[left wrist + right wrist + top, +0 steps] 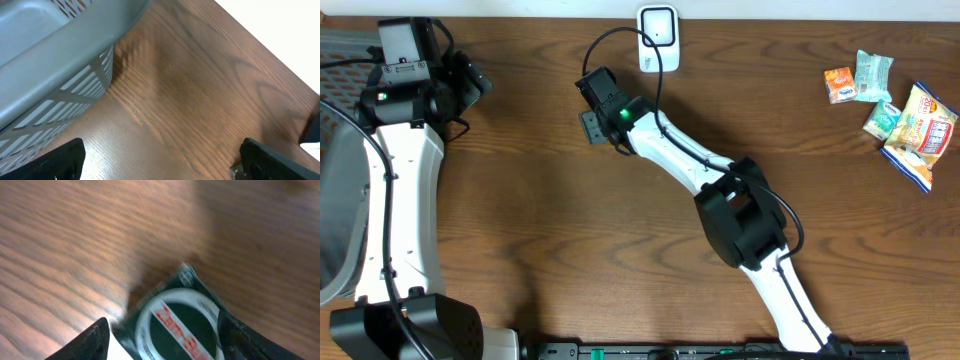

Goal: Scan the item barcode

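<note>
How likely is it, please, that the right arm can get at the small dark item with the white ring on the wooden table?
Probably yes: the right gripper hangs over the dark item with the white ring and red lettering, a finger on each side, and nothing stands between them.

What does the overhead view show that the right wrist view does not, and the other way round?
Only overhead: the white scanner, the snack packets and the grey basket. Only right wrist: on the dark item, a white ring with red lettering, though blurred. Both: the wooden table and that dark item lying on it.
</note>
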Tool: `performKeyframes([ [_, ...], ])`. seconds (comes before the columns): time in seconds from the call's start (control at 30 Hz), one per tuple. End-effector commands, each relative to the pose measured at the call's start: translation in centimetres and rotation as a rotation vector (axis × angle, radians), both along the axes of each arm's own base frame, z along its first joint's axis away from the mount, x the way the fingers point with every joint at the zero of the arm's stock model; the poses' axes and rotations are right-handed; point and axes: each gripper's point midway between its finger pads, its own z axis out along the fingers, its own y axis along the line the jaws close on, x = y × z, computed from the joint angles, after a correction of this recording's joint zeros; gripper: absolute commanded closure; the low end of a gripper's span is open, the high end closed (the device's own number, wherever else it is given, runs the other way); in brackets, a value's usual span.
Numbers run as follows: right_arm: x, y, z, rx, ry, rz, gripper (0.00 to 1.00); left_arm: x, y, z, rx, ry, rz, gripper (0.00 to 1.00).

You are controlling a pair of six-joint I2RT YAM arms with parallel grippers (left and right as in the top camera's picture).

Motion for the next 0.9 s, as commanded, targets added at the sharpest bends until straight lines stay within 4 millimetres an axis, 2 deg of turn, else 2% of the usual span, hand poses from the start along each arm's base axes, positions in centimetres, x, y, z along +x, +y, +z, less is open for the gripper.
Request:
performKeyframes([
  [0.0,-0.5,-3.4,-0.2,-0.147,0.012,-0.018,0.32,0.1,0.2,0.6,0.005,-0.015,0.018,0.02],
  [0.2,-0.7,-7.5,2.3,-0.274,0.002,-0.086,0.33,0.1,0.2,0.6,0.005,-0.015,0.018,0.02],
  [0.3,-0.5,-8.3,3.6,-0.256,0.004,-0.099,0.35,0.1,0.2,0.6,0.005,-0.015,0.018,0.02],
  [0.37,0.0,-8.3,5.2,-0.228,-0.025,-0.107,0.36,0.1,0.2,0.6,0.005,-0.015,0.018,0.02],
  [0.43,0.6,-7.8,6.6,-0.192,-0.068,-0.112,0.41,0.1,0.2,0.6,0.005,-0.015,0.018,0.02],
  [0.5,1.3,-6.7,7.9,-0.131,-0.108,-0.105,0.54,0.1,0.2,0.6,0.005,-0.015,0.018,0.02],
  [0.67,2.5,-1.5,9.8,0.119,-0.151,0.003,0.77,0.1,0.3,0.6,0.005,-0.015,0.018,0.02],
  [0.73,3.0,0.2,9.7,0.188,-0.166,0.04,0.83,0.1,0.2,0.6,0.005,-0.015,0.018,0.02],
  [0.8,3.2,0.9,8.7,0.209,-0.16,0.057,0.83,0.1,0.2,0.6,0.005,-0.015,0.018,0.02],
  [0.87,3.3,1.3,7.4,0.212,-0.144,0.065,0.89,0.2,0.2,0.6,0.005,-0.015,0.018,0.02],
])
